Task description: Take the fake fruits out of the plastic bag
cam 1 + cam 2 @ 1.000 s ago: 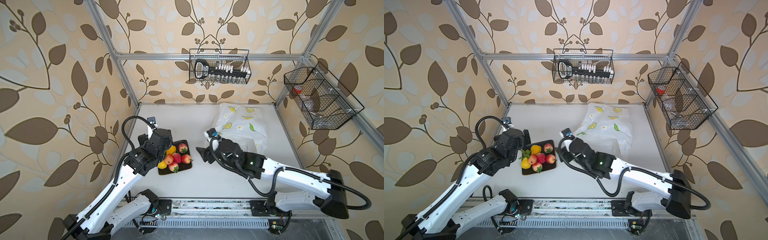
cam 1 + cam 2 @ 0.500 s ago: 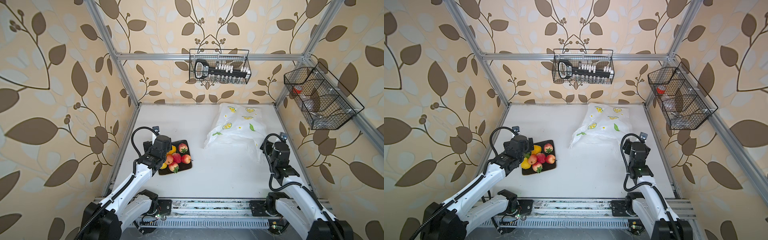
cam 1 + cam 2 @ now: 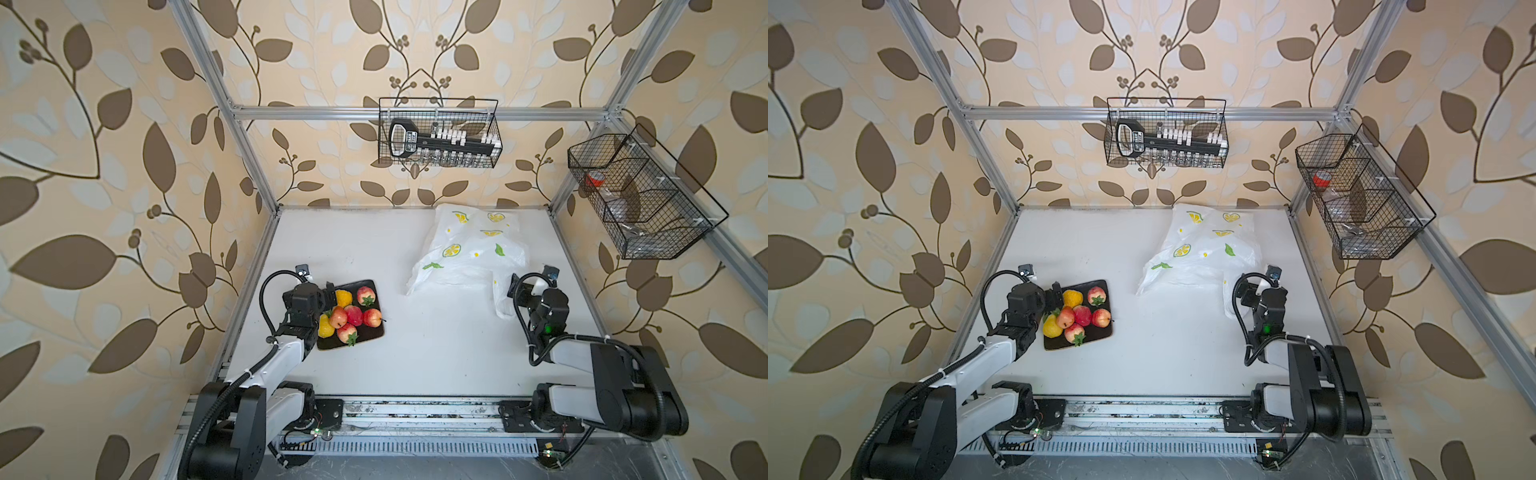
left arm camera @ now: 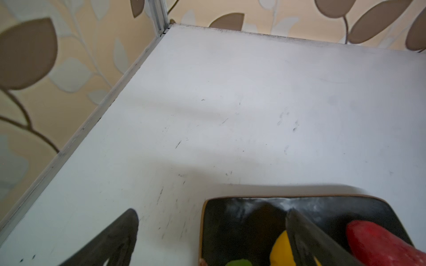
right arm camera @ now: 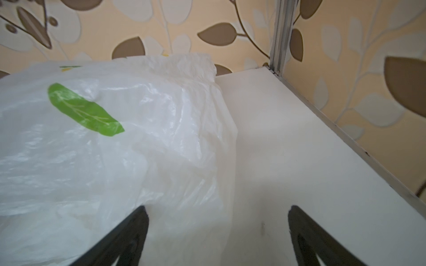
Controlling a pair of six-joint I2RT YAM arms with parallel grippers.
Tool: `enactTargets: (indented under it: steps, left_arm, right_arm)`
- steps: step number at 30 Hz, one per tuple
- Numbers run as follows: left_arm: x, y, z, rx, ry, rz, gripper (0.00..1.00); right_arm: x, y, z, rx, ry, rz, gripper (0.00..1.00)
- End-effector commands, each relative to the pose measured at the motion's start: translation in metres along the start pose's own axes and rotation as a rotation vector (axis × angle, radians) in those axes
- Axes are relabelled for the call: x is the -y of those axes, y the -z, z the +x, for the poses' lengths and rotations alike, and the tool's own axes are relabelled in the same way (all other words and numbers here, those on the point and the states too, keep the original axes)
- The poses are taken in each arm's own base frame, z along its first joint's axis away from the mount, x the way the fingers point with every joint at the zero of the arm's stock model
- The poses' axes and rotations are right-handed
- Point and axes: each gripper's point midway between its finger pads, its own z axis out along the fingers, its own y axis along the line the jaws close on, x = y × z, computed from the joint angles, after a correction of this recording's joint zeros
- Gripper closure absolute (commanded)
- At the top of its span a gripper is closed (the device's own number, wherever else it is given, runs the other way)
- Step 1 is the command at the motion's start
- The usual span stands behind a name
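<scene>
Arms folded low. Left end effector (image 4: 212, 214) wide, empty, over tray (image 3: 374, 334) edge; right end effector (image 5: 217, 209) wide, empty, beside plastic bag (image 3: 469, 249).

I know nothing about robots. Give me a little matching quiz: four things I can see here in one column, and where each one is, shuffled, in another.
Things:
1. fake fruits
2. plastic bag
3. black tool
4. right gripper

Places:
A. in the wire basket on the back wall
B. open, at the bag's near edge
C. piled on the dark tray
D. crumpled at the back right of the table

Pairs: 1-C, 2-D, 3-A, 4-B.
</scene>
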Motion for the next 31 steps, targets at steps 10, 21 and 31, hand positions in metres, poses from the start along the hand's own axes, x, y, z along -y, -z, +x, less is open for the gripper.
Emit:
enactTargets:
  steps: [10,21,31]
  left_arm:
    - [0.018,-0.030,-0.021,0.135,-0.020,0.078,0.01]
    - [0.006,-0.055,0.001,0.053,-0.002,-0.009,0.01]
    - [0.007,-0.055,0.000,0.057,-0.008,-0.008,0.01]
  right_arm:
    - [-0.017,-0.007,-0.008,0.077,0.027,-0.085,0.01]
    - [-0.028,-0.012,-0.005,0.052,0.082,-0.079,0.01]
    - [-0.035,-0.015,-0.002,0.033,0.101,-0.121,0.01]
